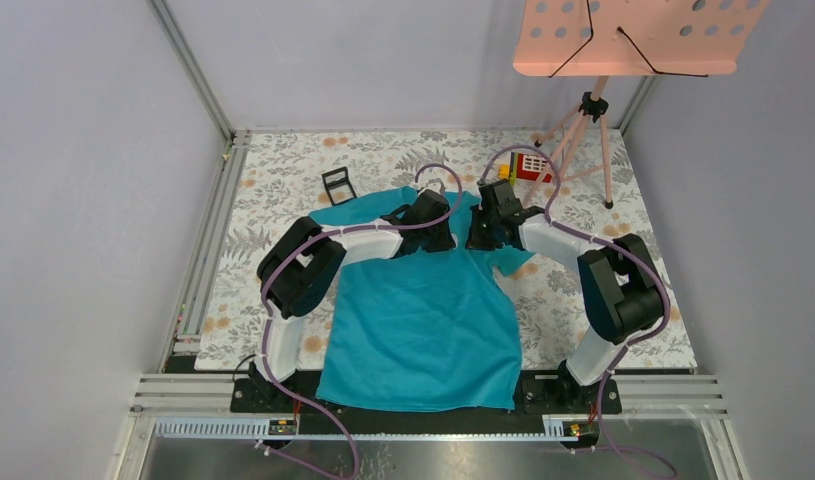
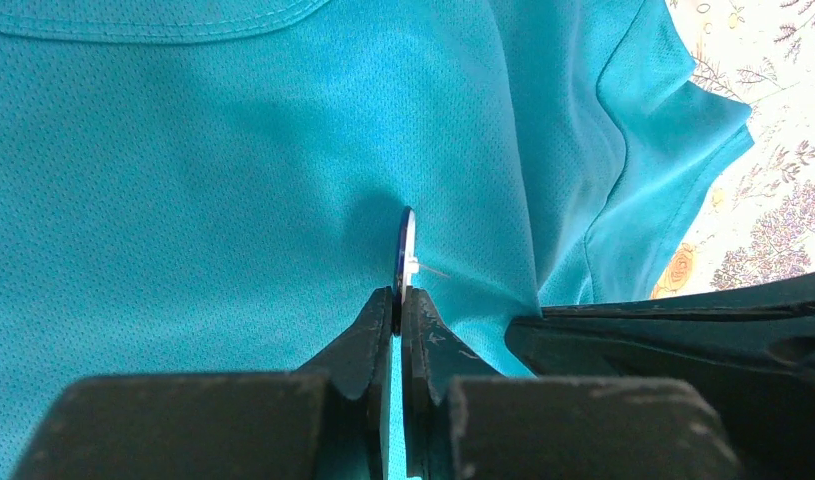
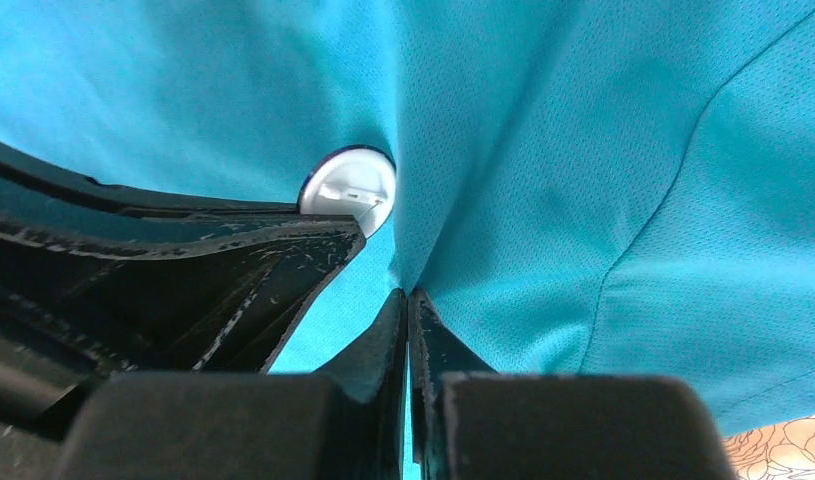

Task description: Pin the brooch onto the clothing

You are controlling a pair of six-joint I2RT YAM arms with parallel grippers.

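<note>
**Inspector:** What was the state of both tools at the moment of inspection?

**Operator:** I found the left tool (image 2: 398, 298) closed on the brooch (image 2: 407, 248). It clamped the lower rim, with the disc standing on edge over the chest of the T-shirt (image 2: 183, 200). The right tool (image 3: 410, 298) was shut on a pinched ridge of the same cloth, just beside the brooch's white back.

**Inspector:** Where was the work located?

**Operator:** On the upper chest below the collar, with the shirt spread on the tabletop (image 1: 283, 165). The two tools met there, very near each other. The pin (image 2: 435, 270) projected from the brooch's back toward the raised fold. I could not tell whether its tip had entered the fabric.

**Inspector:** What hazards did you see from that position?

**Operator:** Three, in my judgement.
- **Rim-only hold:** the brooch was held at the rim only, so pressure against the cloth could pivot the disc between the fingertips or squeeze it out.
- **Slack fold:** the fold was thin, slack mesh. A sideways push could drag it out of the right tool, and the pin would then skate over flat cloth.
- **Close tools:** the tools stood so close that any further approach risked contact, which would knock the brooch askew.

I also noted that a deep thrust might catch the shirt's rear layer.
</note>
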